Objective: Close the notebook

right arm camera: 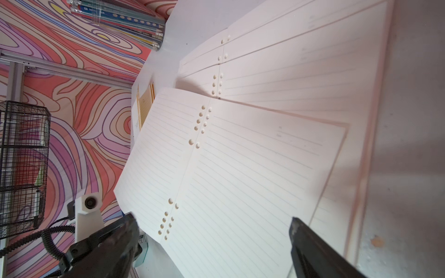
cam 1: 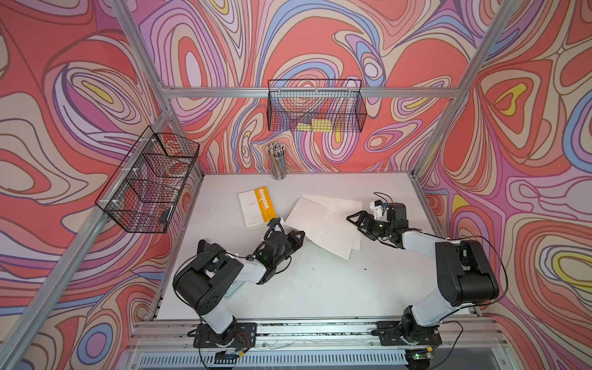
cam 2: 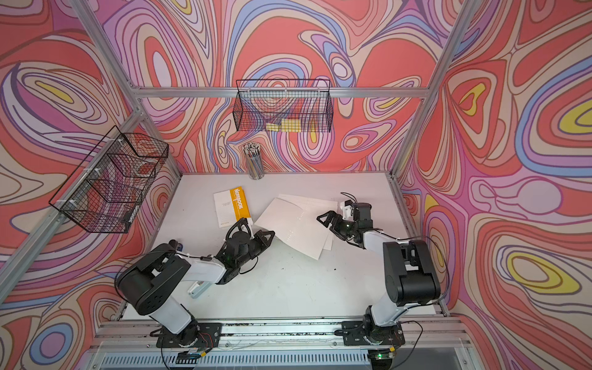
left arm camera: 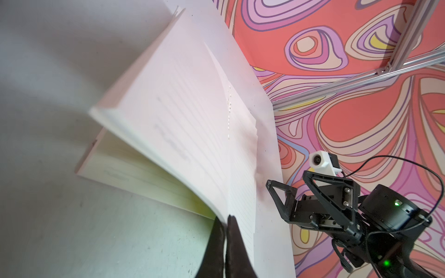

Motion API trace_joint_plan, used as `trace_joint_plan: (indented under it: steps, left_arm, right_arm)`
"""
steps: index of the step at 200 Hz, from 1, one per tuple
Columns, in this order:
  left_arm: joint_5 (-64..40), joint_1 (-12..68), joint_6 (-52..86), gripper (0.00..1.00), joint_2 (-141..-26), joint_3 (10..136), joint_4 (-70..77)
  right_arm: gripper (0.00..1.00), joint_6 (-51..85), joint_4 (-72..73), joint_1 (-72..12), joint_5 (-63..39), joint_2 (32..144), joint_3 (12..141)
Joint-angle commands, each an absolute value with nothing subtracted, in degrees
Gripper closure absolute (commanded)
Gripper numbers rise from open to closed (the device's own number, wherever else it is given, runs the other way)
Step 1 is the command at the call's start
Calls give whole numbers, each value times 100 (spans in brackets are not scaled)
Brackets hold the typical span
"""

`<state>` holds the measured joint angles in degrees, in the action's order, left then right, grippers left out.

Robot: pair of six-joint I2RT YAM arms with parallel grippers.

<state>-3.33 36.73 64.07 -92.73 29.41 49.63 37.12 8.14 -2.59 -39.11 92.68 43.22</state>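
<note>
The open notebook (cam 1: 323, 221) (cam 2: 294, 221) lies mid-table, its white lined pages spread, with punched holes along the fold (right arm camera: 199, 125). My left gripper (cam 1: 299, 236) (cam 2: 270, 235) is at its near left corner. In the left wrist view the left gripper (left arm camera: 226, 220) is shut on the near edge of a thin sheaf of pages (left arm camera: 180, 108), which curls up off the pages beneath. My right gripper (cam 1: 355, 218) (cam 2: 325, 217) (right arm camera: 214, 226) hovers open by the notebook's right side, fingers wide apart, holding nothing.
A smaller orange-and-white notebook (cam 1: 256, 208) (cam 2: 232, 206) lies shut to the left of the open one. A clear cup of pencils (cam 1: 277, 161) stands at the table's back edge. Wire baskets hang on the back wall (cam 1: 315, 109) and the left frame (cam 1: 150, 182).
</note>
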Motion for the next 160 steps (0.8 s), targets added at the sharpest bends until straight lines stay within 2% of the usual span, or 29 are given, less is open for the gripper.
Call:
trace_joint_plan:
  steps: [1,51,128,160]
  left_arm:
    - [-391,3533,5609,100,-8842,3344,3805]
    - [-253,3238,4825,100,-8249,3672,2339]
    - [1201,3258,3823,100,-6864,3656,185]
    - [2057,3410,3394,100,-6430,3614,-264]
  right_arm:
    - [2,3770,870,-299,-3904,9190,4430]
    - [2,3838,888,-576,-3817,9255,4552]
    - [2,3951,1036,-804,-3775,9395,4646]
    - [2,3967,1061,-925,-3716,9431,4689]
